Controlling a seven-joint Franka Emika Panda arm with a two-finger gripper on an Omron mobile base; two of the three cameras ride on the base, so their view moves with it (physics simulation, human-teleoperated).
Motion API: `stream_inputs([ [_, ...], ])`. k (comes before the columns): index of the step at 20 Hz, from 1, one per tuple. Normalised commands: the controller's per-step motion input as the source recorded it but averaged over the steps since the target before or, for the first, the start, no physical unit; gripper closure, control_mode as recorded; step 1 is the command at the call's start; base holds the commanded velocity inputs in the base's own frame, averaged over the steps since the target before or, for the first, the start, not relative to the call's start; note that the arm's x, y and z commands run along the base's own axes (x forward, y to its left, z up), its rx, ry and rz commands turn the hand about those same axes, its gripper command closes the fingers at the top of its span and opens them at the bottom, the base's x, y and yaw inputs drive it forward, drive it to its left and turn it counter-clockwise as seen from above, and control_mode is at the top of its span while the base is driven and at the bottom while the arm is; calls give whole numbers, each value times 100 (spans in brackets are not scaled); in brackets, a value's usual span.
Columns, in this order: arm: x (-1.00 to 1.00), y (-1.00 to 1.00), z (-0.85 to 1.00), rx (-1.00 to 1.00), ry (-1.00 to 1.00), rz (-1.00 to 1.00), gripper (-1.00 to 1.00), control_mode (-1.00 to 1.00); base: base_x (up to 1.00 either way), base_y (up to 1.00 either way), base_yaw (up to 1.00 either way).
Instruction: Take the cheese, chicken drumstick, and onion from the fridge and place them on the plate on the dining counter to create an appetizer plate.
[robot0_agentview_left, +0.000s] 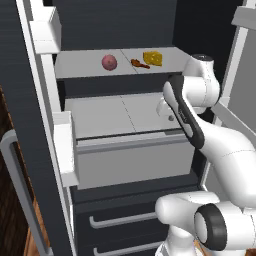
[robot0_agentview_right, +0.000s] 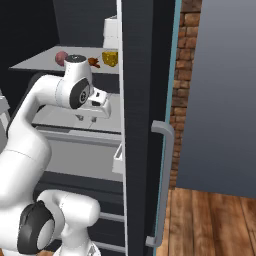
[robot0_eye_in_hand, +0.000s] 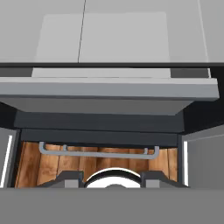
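Hanging over the fridge's (robot0_agentview_left: 30, 150) middle shelf (robot0_agentview_left: 115, 115), the end effector (robot0_agentview_left: 167, 114) in the left base view sits mostly behind the white forearm, so whether its jaws are apart cannot be told there. One shelf higher, the onion (robot0_agentview_left: 109, 62) lies to the left, the chicken drumstick (robot0_agentview_left: 139, 63) in the middle and the cheese (robot0_agentview_left: 153, 58) to the right, all well apart from the end effector. A drawer with a bar handle (robot0_agentview_left: 122, 219) shows below.

From the right base view, the end effector (robot0_agentview_right: 86, 119) points down over the middle shelf (robot0_agentview_right: 107, 112) with nothing in its grasp; its short tips are too small to judge the gap. Onion (robot0_agentview_right: 61, 58), chicken drumstick (robot0_agentview_right: 94, 62) and cheese (robot0_agentview_right: 110, 58) rest on the upper shelf, behind the arm. The fridge's open door (robot0_agentview_right: 145, 125) stands edge-on at the right.

Seen from the hand view, two dark fingertips (robot0_eye_in_hand: 65, 178) stand apart with nothing between them, above a drawer front (robot0_eye_in_hand: 109, 94) and a bar handle (robot0_eye_in_hand: 98, 152).
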Motion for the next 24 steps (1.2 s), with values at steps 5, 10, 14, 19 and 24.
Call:
stream_inputs([
  [5,0,0,4,0,-17,0,-100,-100,0,0,0],
  [10,0,13,35,-1,-36,0,-100,-100,0,0,0],
  [14,0,24,53,0,-33,0,-100,-100,0,0,0],
  [19,17,18,53,0,-17,0,-100,-100,0,0,0],
  [24,36,0,36,0,-1,0,-100,-100,0,0,0],
])
